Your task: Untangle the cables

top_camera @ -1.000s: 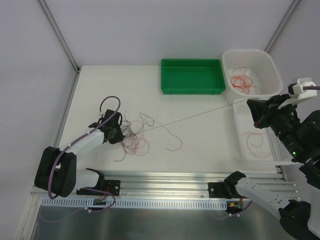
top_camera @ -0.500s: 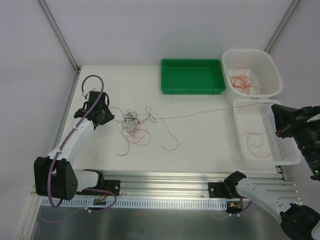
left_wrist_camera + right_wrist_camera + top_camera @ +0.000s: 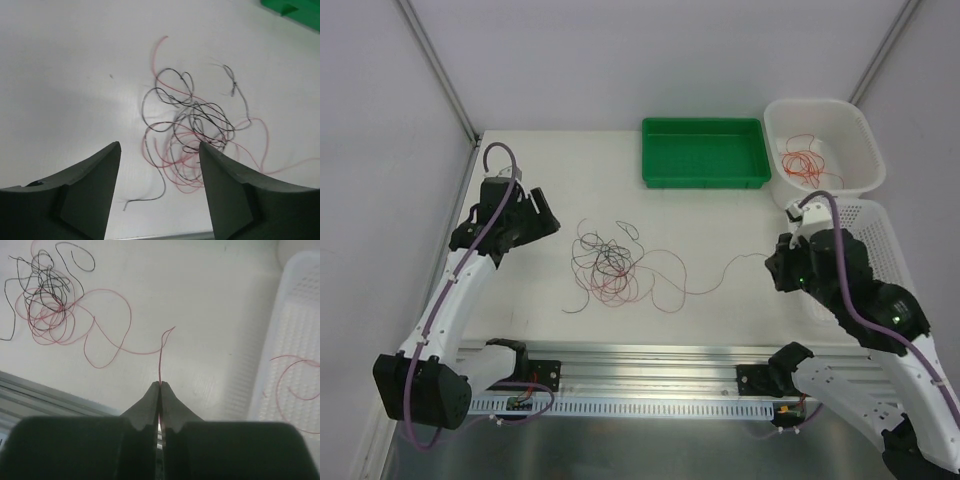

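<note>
While the right gripper [image 3: 160, 386] is pinched shut on the end of one red cable [image 3: 160, 362], that strand trails left to the single tangle [image 3: 608, 265] of red and black cables mid-table. Left gripper [image 3: 160, 150] hangs open and empty, with the tangle just beyond its jaws. Two white baskets, round [image 3: 820, 103] and flat [image 3: 280, 315], each hold red cable, and there is one green tray [image 3: 705, 152].

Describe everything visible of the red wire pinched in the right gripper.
The very thin red wire looks flexible and plastic-coated. One end is clamped between the shut jaws of the right gripper. From there it runs straight out, kinks sideways, then lies slack in wide curves on the white table, leading into the loose tangle of red and black wires.
</note>
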You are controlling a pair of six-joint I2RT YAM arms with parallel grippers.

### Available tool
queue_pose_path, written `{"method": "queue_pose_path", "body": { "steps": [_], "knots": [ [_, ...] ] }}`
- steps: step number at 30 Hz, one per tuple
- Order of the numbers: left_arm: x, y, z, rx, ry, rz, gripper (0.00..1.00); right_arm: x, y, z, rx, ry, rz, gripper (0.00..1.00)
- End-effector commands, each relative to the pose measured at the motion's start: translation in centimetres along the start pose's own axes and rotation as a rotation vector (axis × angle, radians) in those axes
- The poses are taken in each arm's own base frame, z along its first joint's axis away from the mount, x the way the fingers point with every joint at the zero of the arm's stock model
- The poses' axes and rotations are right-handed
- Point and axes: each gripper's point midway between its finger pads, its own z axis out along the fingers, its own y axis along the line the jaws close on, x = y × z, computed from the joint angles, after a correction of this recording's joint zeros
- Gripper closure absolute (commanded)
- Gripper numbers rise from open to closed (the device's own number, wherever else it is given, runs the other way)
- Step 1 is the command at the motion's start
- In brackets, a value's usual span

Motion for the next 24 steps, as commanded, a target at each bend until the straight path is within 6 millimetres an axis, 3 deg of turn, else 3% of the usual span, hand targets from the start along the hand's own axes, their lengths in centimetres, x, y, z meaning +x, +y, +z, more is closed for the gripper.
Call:
{"method": "queue_pose_path", "body": {
  "steps": [1, 2, 4, 5, 8, 12, 16, 18, 19, 24],
  "knots": [
    [1.2, -4.6, -2.3, 0.262, 0.088, 0.043, 0.34, 2.8, 2.2, 1.9, -0.087, 0.055, 0.126, 0.94],
    [1.9, -4.8, -2.2, 0.274, 0.109, 0.033, 0.3, 5.2, 2.3, 3.2, -0.082, 0.115, 0.129, 0.88],
    [3.6, -6.3, -2.2, 0.305, 0.163, 0.05, 0.18, 7.4, 2.3, 4.5, -0.062, 0.163, 0.168, 0.79],
    [4.3, -6.5, -1.9, 0.286, 0.169, 0.067, 0.15, 9.3, 2.0, 5.4, -0.036, 0.21, 0.169, 0.65],
    [6.7, -8.4, -0.9, 0.26, 0.22, 0.117, 0.1, 10.8, 2.6, 6.9, -0.059, 0.246, 0.154, 0.5],
    [9.0, -9.4, 1.3, 0.204, 0.273, 0.132, 0.12, 10.2, 5.8, 8.2, -0.232, 0.262, 0.084, 0.46],
    [9.7, -10.5, 2.8, 0.169, 0.267, 0.148, 0.18, 8.9, 8.9, 10.3, -0.352, 0.27, -0.019, 0.43],
    [10.2, -10.4, 3.9, 0.126, 0.269, 0.157, 0.18, 9.2, 10.0, 11.9, -0.383, 0.309, -0.061, 0.43],
    [10.1, -10.6, 4.1, 0.121, 0.267, 0.157, 0.19, 8.1, 10.9, 12.7, -0.415, 0.271, -0.069, 0.43],
    [11.2, -10.5, 6.2, 0.059, 0.287, 0.171, 0.22, 9.4, 13.6, 17.7, -0.484, 0.361, -0.102, 0.42]
  ]
}}
